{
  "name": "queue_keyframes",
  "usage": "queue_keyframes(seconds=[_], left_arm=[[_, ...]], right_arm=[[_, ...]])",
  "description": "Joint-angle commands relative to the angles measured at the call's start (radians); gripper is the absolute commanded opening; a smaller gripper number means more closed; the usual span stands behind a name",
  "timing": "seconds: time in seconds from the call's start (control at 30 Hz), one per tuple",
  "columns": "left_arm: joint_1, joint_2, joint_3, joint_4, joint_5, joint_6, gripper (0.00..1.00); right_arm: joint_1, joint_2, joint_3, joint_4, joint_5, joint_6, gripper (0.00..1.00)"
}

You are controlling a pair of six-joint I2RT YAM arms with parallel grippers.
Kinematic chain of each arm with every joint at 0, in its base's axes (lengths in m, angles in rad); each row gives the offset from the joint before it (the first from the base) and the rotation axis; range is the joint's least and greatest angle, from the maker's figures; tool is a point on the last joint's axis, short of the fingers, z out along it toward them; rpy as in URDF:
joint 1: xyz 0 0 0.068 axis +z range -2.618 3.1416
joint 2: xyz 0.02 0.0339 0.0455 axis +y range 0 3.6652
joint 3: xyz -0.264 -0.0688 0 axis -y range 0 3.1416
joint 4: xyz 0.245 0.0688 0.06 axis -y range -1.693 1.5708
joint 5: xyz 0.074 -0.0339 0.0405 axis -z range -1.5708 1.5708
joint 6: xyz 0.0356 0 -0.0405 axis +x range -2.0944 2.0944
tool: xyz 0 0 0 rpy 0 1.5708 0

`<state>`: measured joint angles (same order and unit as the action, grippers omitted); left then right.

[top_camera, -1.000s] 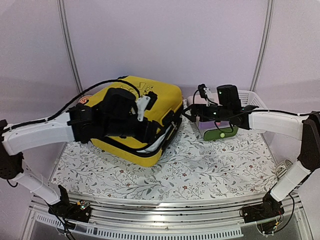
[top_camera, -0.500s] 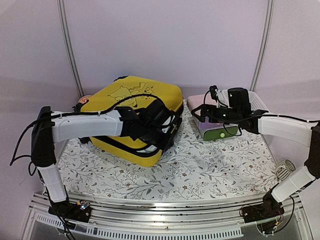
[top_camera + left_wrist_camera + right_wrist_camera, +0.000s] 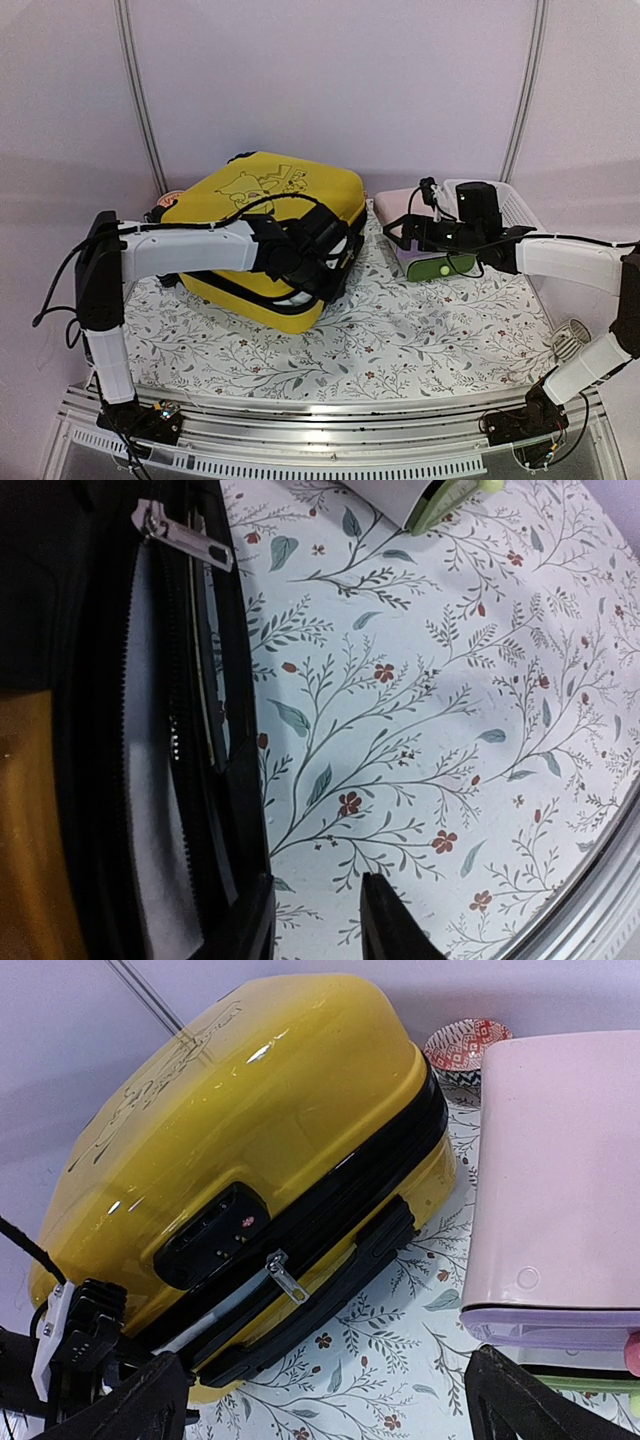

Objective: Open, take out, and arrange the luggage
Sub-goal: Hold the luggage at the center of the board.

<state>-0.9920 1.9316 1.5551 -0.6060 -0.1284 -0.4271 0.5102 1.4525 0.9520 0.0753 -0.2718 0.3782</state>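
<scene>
Left gripper at the luggage seam
Over the floral cloth its jaws stand narrowly apart (nothing between them), one finger against the black trim; the yellow case lies on the cloth's left half, and the right gripper, spread wide, hangs beside the pink box.

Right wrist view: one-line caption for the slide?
Open right gripper frames the yellow luggage, zipper pull at its black seam, beside a pink drawer box on floral cloth.
</scene>
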Motion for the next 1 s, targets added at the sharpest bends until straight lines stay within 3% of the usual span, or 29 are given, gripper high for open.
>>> queue_keyframes(seconds=[0.0, 0.3, 0.73, 0.97], left_arm=[[0.017, -0.054, 0.003, -0.075, -0.045, -0.019, 0.32], [0.009, -0.088, 0.045, -0.119, -0.077, -0.039, 0.33], [0.015, -0.003, 0.045, -0.156, -0.107, -0.045, 0.33], [0.023, 0.016, 0.023, -0.167, -0.107, -0.050, 0.25]], right_arm=[[0.001, 0.000, -0.005, 0.029, -0.008, 0.001, 0.99], [0.002, 0.018, 0.000, 0.035, -0.020, 0.001, 0.99], [0.002, 0.015, -0.007, 0.032, -0.021, -0.004, 0.99], [0.002, 0.022, -0.010, 0.050, -0.084, -0.016, 0.99]])
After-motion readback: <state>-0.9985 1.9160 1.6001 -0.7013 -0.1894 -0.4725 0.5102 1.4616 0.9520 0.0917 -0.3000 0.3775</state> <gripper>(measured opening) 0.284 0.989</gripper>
